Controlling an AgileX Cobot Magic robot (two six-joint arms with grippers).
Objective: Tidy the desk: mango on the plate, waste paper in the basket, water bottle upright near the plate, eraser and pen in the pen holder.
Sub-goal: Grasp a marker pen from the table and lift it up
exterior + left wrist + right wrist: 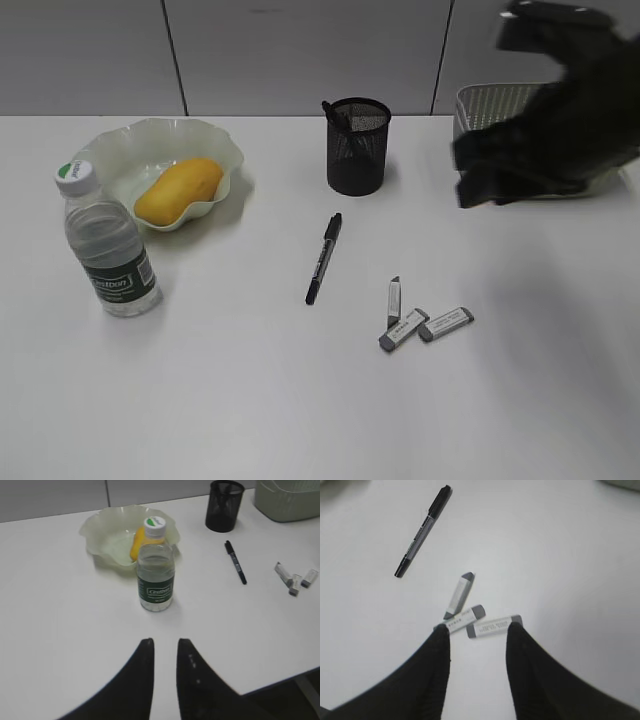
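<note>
On the white surface [250, 400] I saw the basket [490, 105] at the far right corner, partly behind my right arm, then the plate [215, 140] holding the mango [178, 190], the water bottle [107, 245] upright just beside the plate, the pen holder [358, 145], the pen [323, 257] and three erasers [420, 322] lying loose. My right hand [477, 632] hung spread above the erasers, holding nothing; my left hand [165, 642] stood narrowly parted, empty, short of the bottle.

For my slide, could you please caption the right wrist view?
Open right gripper above three erasers, pen lying beyond.
</note>
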